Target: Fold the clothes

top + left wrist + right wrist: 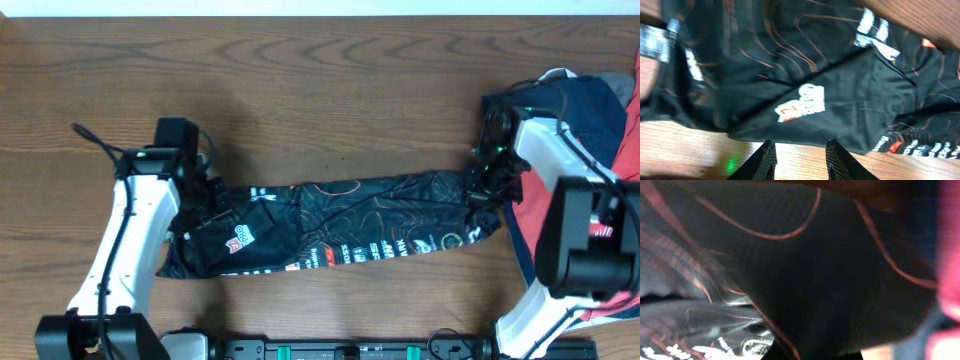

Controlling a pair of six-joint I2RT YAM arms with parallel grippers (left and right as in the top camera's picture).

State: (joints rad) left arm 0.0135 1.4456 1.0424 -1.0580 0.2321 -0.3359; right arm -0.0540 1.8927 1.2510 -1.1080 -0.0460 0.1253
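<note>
Left gripper (801,152): fingers are standing partly apart with a narrowish gap, gripping nothing. Bare brown wooden table (685,145) is showing between them. Just ahead of the fingertips, the edge of the thin black jersey (790,60), patterned with fine orange wavy lines, is lying flat on the wood, clear of the fingers. A white-and-red logo patch (801,102) is sitting slightly farther ahead, in line with the gap.

Right gripper (480,192): jaws are pinching shut on the jersey's opposite end. Black fabric is bunching at the tips and filling the wrist view, hiding the fingers. Between both grippers the jersey is stretching out as a long band. Beyond the right gripper, on its outer side, red-and-navy garments (585,105) are lying heaped, just beside the jersey's end.
</note>
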